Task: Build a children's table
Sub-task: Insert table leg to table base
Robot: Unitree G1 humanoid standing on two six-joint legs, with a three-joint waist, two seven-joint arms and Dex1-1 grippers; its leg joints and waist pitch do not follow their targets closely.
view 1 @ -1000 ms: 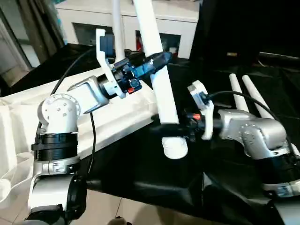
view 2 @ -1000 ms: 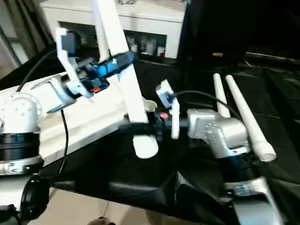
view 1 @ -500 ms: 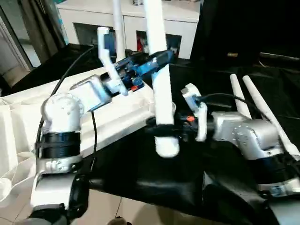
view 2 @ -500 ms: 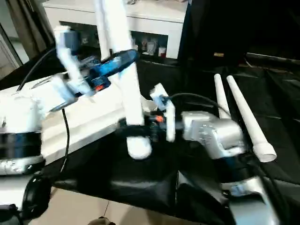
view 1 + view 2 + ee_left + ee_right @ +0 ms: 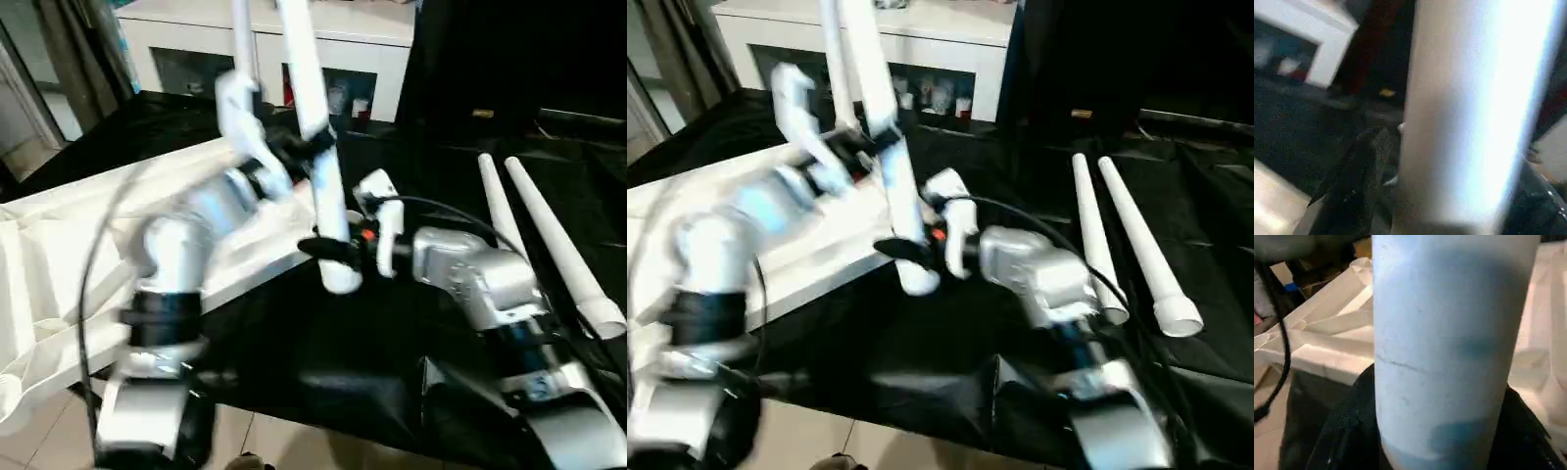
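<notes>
The children's table lies in parts. Its white ribbed top (image 5: 69, 245) rests upside down at the left, with one white leg (image 5: 241, 44) standing up from its far side. Both grippers hold a second white tube leg (image 5: 306, 98), which is nearly upright and leans a little. My left gripper (image 5: 312, 147) is shut on its middle, a black finger (image 5: 1352, 186) pressed against the tube (image 5: 1469, 112). My right gripper (image 5: 331, 250) is shut on it near the lower end (image 5: 339, 279), which hangs by the top's near edge. Two more legs (image 5: 500, 211) (image 5: 558, 245) lie on the black cloth at the right.
A white cabinet (image 5: 186, 44) with glass-fronted compartments stands behind the work. Black cloth (image 5: 323, 362) covers the surface under the parts. Light floor (image 5: 284, 446) shows below the cloth's near edge.
Both arms have carried the held leg left and away from me. Its lower end has dropped a little and now sits against the top's edge. The left arm is still swinging.
</notes>
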